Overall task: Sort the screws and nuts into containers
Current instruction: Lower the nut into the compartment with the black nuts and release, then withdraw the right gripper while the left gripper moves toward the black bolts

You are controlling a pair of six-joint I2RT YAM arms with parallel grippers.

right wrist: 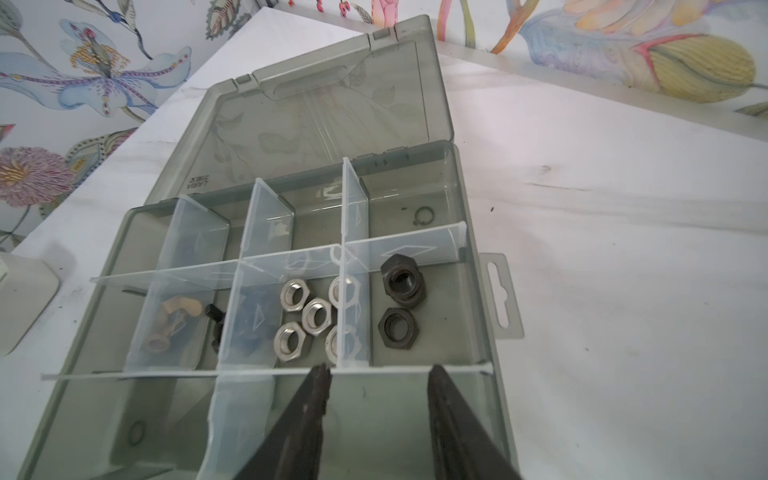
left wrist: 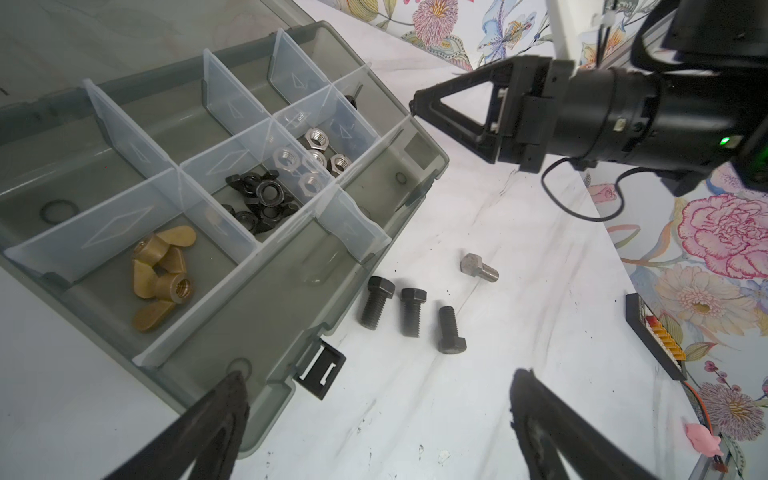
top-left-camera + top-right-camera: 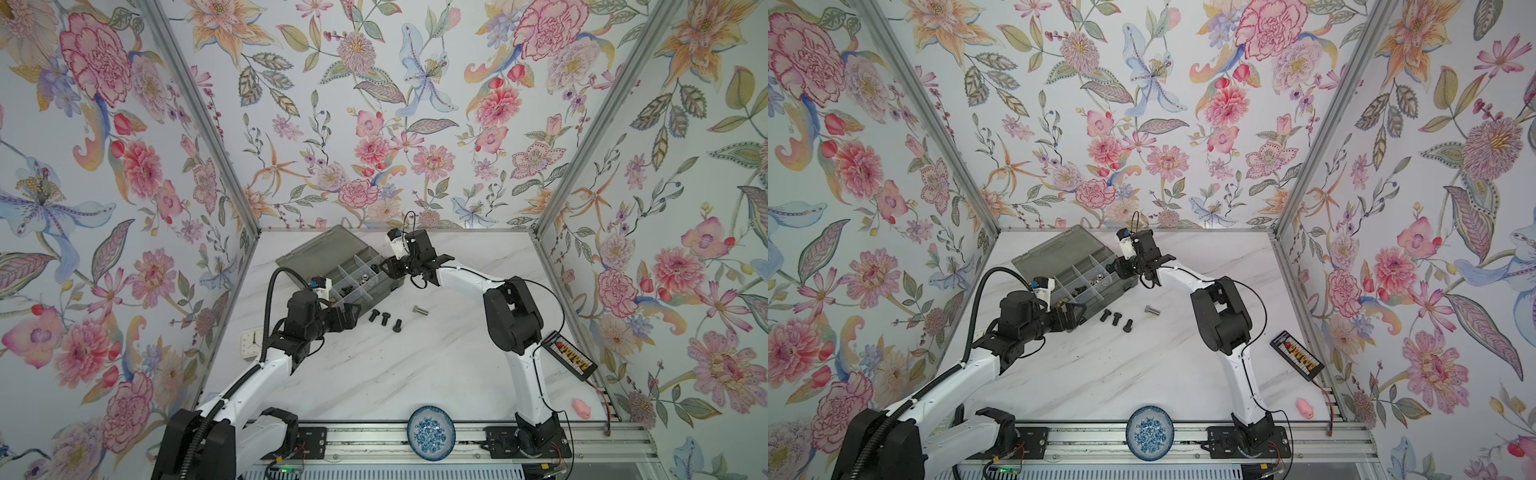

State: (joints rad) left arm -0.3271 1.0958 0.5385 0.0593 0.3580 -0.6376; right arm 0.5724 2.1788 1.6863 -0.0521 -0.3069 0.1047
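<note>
The nuts are looking sorted: brass wing nuts [image 2: 160, 274], black wing nuts [image 2: 262, 199], silver hex nuts [image 1: 316, 316] and black hex nuts [image 1: 401, 282] are each sitting in their own compartment of the organizer box [image 2: 270, 324]. The right tool [image 1: 379, 368] is hovering over the box's far right end, jaws partly apart and holding nothing. The 3 black bolts [image 2: 411, 311] and 1 silver bolt [image 2: 478, 268] are lying on the desk [image 3: 415, 365] just beside the box's near edge. The left tool [image 2: 378, 374], jaws wide apart, is hanging just left of them. The next move is likely calling for lowering onto 1 bolt.

No legible text (lid stamp [image 1: 198, 183] blurred)
</note>
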